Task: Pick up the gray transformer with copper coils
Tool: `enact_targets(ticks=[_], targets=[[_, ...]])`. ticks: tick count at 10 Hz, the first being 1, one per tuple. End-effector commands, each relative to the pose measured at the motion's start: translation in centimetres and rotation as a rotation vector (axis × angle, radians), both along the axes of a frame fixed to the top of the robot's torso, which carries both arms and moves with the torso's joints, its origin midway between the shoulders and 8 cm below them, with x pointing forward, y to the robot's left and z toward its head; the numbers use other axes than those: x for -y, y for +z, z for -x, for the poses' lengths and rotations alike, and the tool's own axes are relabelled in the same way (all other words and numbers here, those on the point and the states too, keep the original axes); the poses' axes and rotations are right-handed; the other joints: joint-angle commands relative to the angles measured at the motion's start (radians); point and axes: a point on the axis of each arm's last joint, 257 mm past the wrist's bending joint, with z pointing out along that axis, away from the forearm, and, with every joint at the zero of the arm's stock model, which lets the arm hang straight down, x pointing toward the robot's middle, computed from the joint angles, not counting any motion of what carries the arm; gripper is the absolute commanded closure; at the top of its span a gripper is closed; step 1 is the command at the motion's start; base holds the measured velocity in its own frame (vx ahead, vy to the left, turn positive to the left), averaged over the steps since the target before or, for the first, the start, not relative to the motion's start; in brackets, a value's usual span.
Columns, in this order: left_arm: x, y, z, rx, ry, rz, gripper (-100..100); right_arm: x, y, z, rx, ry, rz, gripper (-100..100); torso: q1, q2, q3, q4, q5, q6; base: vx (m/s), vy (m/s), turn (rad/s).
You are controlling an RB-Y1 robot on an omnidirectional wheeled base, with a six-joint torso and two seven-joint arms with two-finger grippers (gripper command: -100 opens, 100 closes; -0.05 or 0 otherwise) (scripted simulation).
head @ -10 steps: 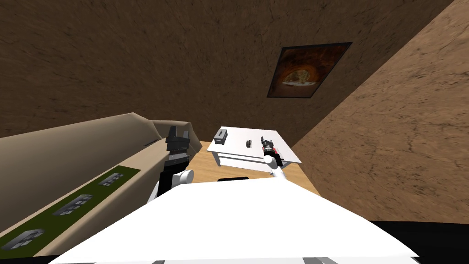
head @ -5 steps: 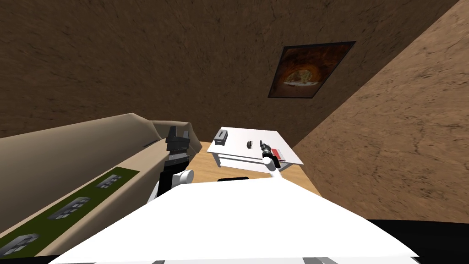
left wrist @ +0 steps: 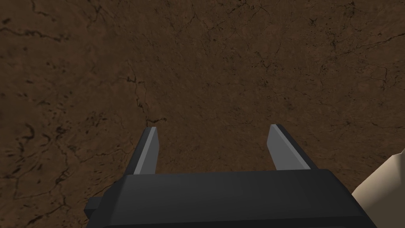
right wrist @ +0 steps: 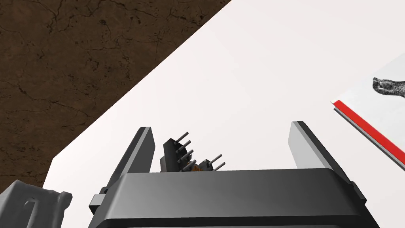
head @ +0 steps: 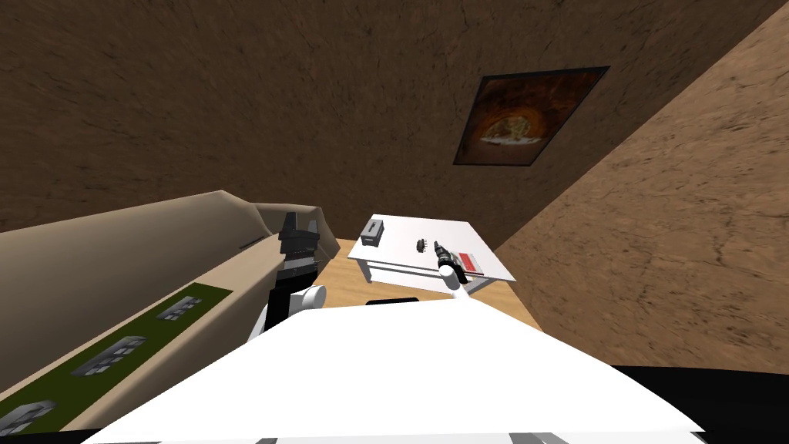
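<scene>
Two grippers are seen with fingers spread wide. The left gripper [left wrist: 213,132] is held idle beside the beige sofa [head: 154,239]. The right gripper [right wrist: 221,132] has been carried within the last second off the red-edged book [right wrist: 368,126]. The dark, pinned transformer [right wrist: 186,156], lying on the white table [right wrist: 245,71], is now framed between its fingers, close to one, untouched. Centring, descent and closure are judged to remain.

A white table [head: 401,236] holds three things. A grey box [head: 371,230] sits near one corner. A small dark transformer [head: 421,244] lies in the middle, with a red-and-white book [head: 470,261] near it.
</scene>
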Motion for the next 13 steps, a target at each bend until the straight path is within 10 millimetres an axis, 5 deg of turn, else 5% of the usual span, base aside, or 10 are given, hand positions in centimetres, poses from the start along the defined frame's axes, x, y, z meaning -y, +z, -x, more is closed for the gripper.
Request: enact_targets(ticks=[1,8,11,12,13], targets=[[0.0,0.0,0.0,0.0,0.0,0.0,0,-0.2,-0.7,0.0,-0.012,0.0,-0.008,-100,0.0,0.0,0.0,0.0,0.0,0.0,0.02,-0.001,-0.003],[0.0,0.0,0.0,0.0,0.0,0.0,0,-5.3,-7.2,0.9,-0.109,-0.013,-0.239,-100,0.0,-0.002,-0.001,0.0,0.0,0.0,0.06,0.002,0.02],[0.0,0.0,0.0,0.0,0.0,0.0,0,-8.1,-7.9,0.6,-0.115,-0.004,-0.302,-100,0.0,0.0,0.0,0.0,0.0,0.0,0.066,-0.006,0.022],[0.0,0.0,0.0,0.0,0.0,0.0,0,-7.2,-7.7,0.7,-0.113,-0.009,-0.286,-100,0.0,-0.001,0.0,0.0,0.0,0.0,0.041,-0.004,0.012],[0.0,0.0,0.0,0.0,0.0,0.0,0,-7.4,-7.7,0.6,-0.114,-0.006,-0.288,0,0.0,0.001,0.0,0.0,0.0,0.0,0.007,0.0,-0.002]])
